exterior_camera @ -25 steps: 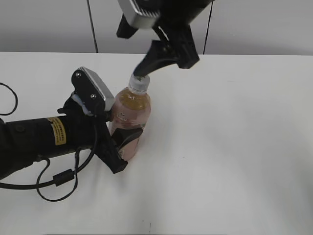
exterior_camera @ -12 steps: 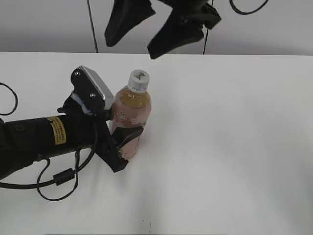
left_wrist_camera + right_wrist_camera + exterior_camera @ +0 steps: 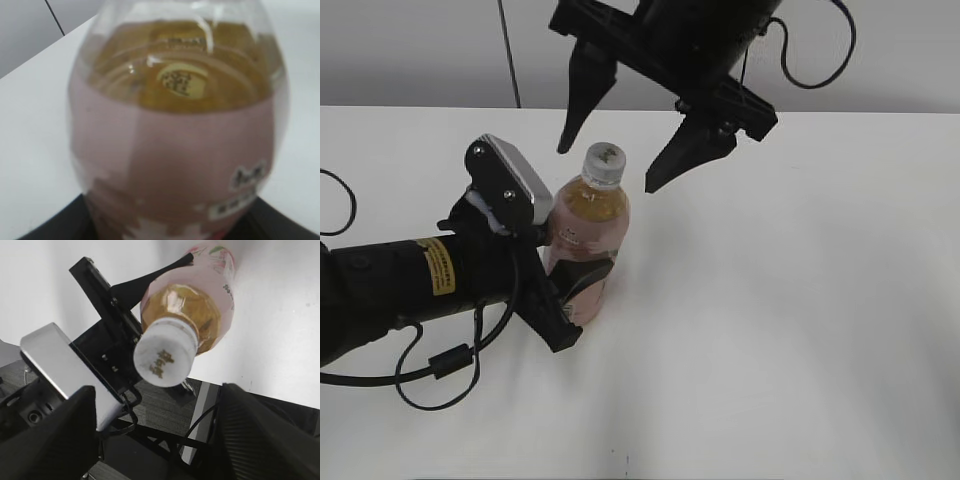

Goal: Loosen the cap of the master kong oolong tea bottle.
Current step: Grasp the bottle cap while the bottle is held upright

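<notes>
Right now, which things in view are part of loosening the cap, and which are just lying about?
Part of the job:
cap, white, on the bottle
bottle, upright
left gripper, shut on the bottle's lower body
right gripper, open, a finger on each side of the cap, not touching

Lying about:
nothing

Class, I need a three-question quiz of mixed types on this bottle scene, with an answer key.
1. True or false: the right gripper is shut on the cap.
2. Which gripper holds the bottle? A) left B) right C) neither
3. Fill in: the bottle stands ____ on the table.

Key
1. False: its fingers are spread, one either side of the cap, not touching it.
2. A: the left gripper clamps the bottle's lower body.
3. Upright.
</notes>
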You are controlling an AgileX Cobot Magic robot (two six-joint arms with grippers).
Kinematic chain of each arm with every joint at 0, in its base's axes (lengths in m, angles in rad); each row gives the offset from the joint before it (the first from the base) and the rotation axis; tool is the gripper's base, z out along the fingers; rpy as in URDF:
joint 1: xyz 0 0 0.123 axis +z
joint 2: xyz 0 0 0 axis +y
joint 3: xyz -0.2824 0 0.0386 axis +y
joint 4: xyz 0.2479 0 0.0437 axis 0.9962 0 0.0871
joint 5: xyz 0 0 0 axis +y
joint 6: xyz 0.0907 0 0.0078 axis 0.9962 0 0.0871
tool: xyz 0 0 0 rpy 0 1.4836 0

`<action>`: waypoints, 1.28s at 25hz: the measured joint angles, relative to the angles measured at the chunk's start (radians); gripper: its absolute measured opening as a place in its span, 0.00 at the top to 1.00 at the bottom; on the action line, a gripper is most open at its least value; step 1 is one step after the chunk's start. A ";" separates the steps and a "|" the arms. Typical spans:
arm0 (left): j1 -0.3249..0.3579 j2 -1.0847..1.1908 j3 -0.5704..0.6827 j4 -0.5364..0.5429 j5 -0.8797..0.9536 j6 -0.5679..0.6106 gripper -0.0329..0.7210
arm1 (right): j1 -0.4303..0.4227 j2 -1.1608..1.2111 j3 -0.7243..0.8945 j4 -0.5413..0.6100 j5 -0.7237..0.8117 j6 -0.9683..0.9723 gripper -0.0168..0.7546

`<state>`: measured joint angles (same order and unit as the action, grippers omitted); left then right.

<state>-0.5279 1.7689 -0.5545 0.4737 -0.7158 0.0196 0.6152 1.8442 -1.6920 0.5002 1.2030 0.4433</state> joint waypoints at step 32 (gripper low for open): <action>0.000 0.000 0.000 0.002 0.003 0.000 0.48 | 0.000 0.042 -0.001 -0.031 -0.072 -0.812 0.61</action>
<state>-0.5279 1.7689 -0.5545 0.4753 -0.7128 0.0196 0.6152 1.8860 -1.6932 0.4693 1.1311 -0.3690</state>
